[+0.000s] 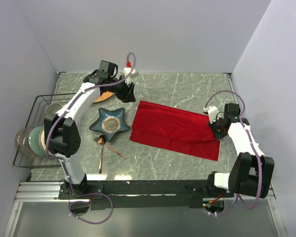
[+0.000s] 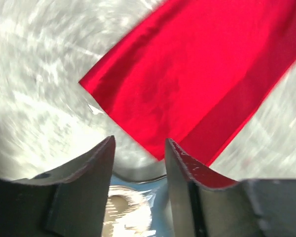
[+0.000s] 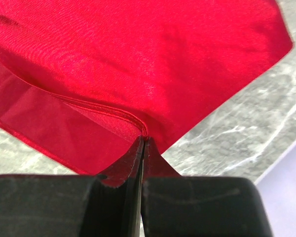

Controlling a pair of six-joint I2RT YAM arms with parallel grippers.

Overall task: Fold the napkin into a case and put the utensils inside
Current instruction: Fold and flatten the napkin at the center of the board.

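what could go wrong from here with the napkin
Only the right gripper pinches the napkin, at its right edge. The left gripper is open and off it, so a pull could drag the cloth and skew the fold. Coming down, the left gripper might knock the dish or utensils.

Overhead and close wrist views all share the napkin [image 1: 173, 127].

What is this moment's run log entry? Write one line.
step: napkin fold | left hand: open, empty | right hand: shut on napkin edge | utensils: outside napkin
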